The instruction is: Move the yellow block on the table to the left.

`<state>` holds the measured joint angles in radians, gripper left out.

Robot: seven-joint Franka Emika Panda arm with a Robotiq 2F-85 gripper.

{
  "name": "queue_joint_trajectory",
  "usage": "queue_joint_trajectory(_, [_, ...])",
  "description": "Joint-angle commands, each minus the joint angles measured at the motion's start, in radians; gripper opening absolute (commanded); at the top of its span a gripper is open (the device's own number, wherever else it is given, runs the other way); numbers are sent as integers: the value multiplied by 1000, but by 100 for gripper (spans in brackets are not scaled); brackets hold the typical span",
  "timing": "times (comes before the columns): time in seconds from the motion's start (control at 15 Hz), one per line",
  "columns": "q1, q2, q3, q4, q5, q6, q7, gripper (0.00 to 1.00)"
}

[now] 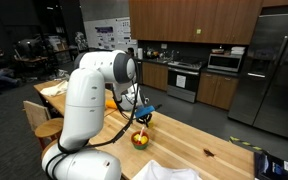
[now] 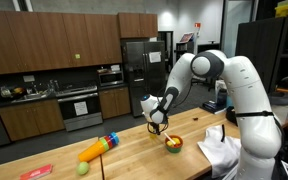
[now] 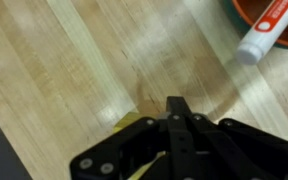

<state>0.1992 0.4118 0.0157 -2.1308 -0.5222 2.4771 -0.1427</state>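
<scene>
Gripper (image 3: 176, 103) was clenched. In the wrist view the two fingers were pressed flat together into one dark blade, no gap between them. Nothing showed pinched at the tips. Tips pointed down at bare wood of the table (image 3: 64, 60); could not tell whether they touched it.

The yellow block (image 3: 132, 121) showed only as a small pale-yellow patch in the wrist view. It sat just beside the closed fingers, on their left in that picture, and was mostly covered by the black gripper body. Could not tell whether the fingers were touching it. It could also be made out, small, in the exterior views.

Bowl (image 3: 236, 8) sat in the top right corner of the wrist view, apart from the fingertips. A white tube with a red label (image 3: 269, 28) lay in it, its end reaching over the rim toward the table.

In both exterior views the gripper (image 1: 144, 115) (image 2: 158, 124) hung low over the table (image 1: 214, 140) (image 2: 134, 155), near the bowl (image 1: 139, 140) (image 2: 172, 144).

In an exterior view a long yellow-orange object with a blue end (image 2: 97, 148) lay well apart from the gripper, and a white cloth (image 2: 219, 150) lay past the bowl.
</scene>
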Motion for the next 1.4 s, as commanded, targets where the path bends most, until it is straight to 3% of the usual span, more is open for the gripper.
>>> queue_joint_trajectory(0.0, [-9, -79, 7, -84, -10, 43, 28, 0])
queue_joint_trajectory(0.4, [9, -177, 8, -188, -11, 262, 127, 0])
queue_joint_trajectory(0.53, [8, -232, 11, -229, 24, 274, 175, 0])
queue_joint_trajectory(0.73, [12, -344, -14, -305, -8, 286, 311, 0])
queue_joint_trajectory(1.13, [-96, -573, 6, -494, 174, 267, 407, 0])
queue_joint_trajectory(1.2, [-114, -595, 9, -517, 208, 256, 416, 26])
queue_joint_trajectory(1.33, [-136, -618, 10, -554, 282, 267, 381, 30])
